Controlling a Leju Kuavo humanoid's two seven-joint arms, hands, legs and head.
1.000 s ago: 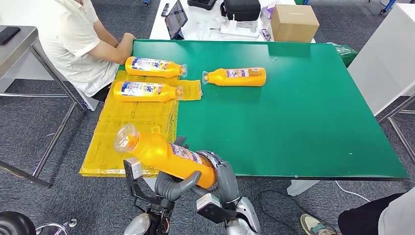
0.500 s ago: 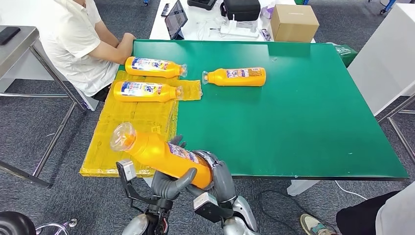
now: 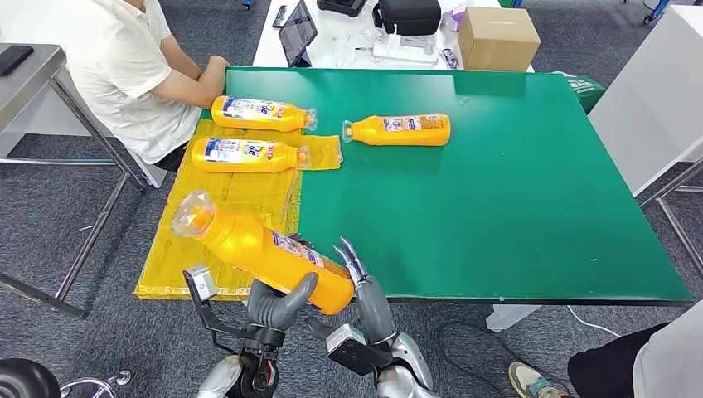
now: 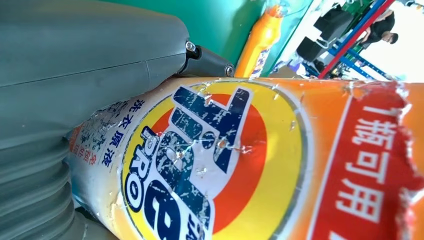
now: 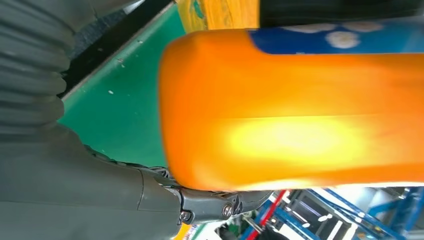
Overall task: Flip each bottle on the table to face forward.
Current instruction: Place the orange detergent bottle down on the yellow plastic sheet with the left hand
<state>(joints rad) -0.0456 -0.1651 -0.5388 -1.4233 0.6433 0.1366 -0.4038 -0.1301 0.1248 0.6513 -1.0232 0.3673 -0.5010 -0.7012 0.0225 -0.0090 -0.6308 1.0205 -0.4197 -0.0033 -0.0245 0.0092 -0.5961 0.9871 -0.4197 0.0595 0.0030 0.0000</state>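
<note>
My left hand grips an orange detergent bottle from below, in the air over the table's near left corner. Its clear cap end points to the far left and its label is close up in the left wrist view. My right hand stands beside the bottle's base with its fingers straightened upward and holds nothing. Three more orange bottles lie on their sides: two on the yellow mat and one on the green table.
A person in a white shirt sits at the table's far left corner, an arm resting near the mat. Behind the table stand a cardboard box, a tablet and a black case. A white cabinet stands at the right.
The held bottle has shifted left and its cap end has risen. My right hand's fingers have uncurled from the bottle's base and now point up.
</note>
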